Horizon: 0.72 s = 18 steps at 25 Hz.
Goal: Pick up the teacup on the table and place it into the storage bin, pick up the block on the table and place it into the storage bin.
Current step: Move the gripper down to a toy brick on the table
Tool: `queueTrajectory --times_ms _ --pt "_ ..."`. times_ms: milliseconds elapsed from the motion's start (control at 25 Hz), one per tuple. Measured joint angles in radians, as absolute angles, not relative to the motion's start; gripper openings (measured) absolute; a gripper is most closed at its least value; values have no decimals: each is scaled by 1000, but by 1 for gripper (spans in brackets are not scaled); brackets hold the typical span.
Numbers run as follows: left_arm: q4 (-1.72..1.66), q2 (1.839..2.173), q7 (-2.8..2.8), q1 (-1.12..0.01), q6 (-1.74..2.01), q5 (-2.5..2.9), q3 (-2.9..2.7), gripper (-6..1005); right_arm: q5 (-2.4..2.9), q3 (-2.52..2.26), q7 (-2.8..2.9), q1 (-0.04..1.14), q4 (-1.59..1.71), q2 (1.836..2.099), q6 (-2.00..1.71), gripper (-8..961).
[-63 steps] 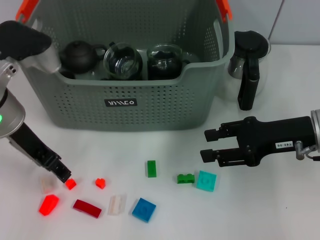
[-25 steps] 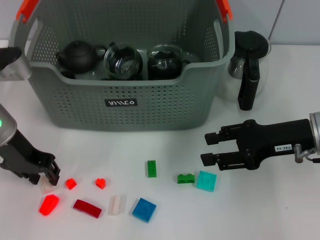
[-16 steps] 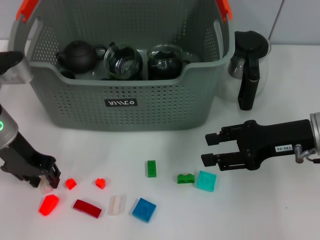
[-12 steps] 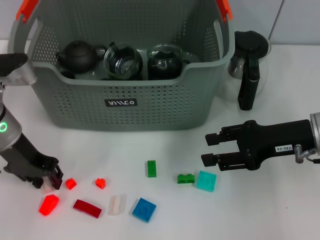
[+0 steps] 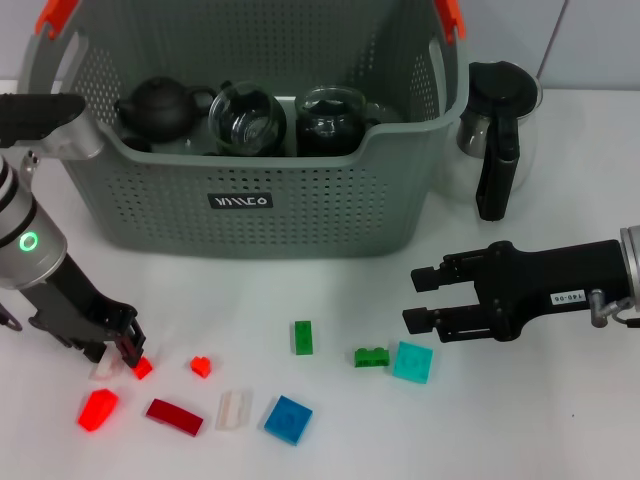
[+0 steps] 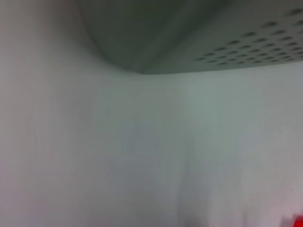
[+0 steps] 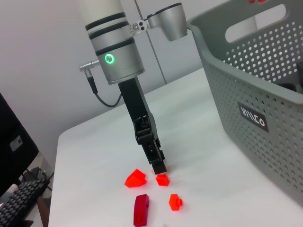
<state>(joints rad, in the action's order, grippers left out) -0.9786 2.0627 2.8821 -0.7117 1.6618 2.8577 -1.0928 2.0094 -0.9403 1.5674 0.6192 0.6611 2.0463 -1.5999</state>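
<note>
While our left gripper (image 5: 122,353) reaches down to the table (image 5: 560,420) at the small red block (image 5: 142,368), its fingers are partly apart; in the right wrist view its tip (image 7: 158,166) stands just beside that block (image 7: 162,179), touching or nearly so. A pale block (image 5: 103,367) lies right by it on the outer side. Around them lie a bright red wedge (image 5: 97,409), a dark red curved piece (image 5: 174,416) and another small red block (image 5: 201,366). Our right gripper (image 5: 424,297) hovers over the table with its jaws apart, holding nothing, near a green block (image 5: 371,356) and a teal plate (image 5: 412,361). Behind everything stands the storage bin (image 5: 300,215), with a dark teapot (image 5: 160,103) and glass pots (image 5: 248,118) inside it.
</note>
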Motion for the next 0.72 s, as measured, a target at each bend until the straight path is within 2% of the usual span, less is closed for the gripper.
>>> queueTrajectory --times_ms 720 --pt "-979 2056 2889 -708 1665 2859 -1152 440 2009 -940 1567 620 661 2045 -1598 644"
